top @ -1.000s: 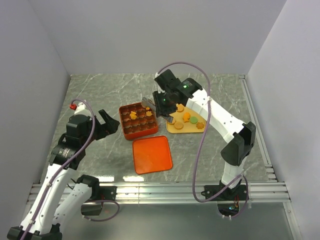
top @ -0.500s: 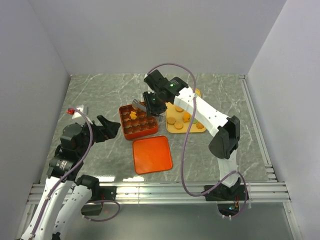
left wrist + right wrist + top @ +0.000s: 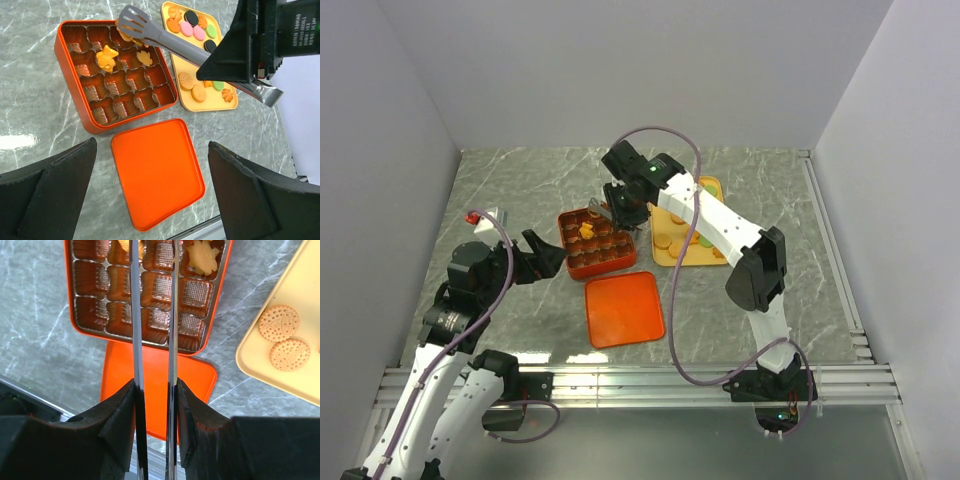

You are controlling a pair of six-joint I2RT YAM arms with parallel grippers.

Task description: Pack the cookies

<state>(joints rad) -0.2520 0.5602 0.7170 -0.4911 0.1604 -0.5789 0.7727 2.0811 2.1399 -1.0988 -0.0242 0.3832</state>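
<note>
Now right claw (image 3: pixel 154 410) clamps tongs (image 3: pixel 165 39) pointing into the box (image 3: pixel 603 268) over cookies (image 3: pixel 107 56); left claw (image 3: pixel 152 195) gapes.

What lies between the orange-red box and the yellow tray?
In the left wrist view, only a narrow bare strip of table separates box and tray; the tongs cross above it.

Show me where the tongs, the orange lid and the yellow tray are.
tongs (image 3: pixel 134 20), left wrist view, slotted head.
orange lid (image 3: pixel 157 172), left wrist view, middle of its face.
yellow tray (image 3: pixel 180 64), left wrist view, bare patch by its left edge.
</note>
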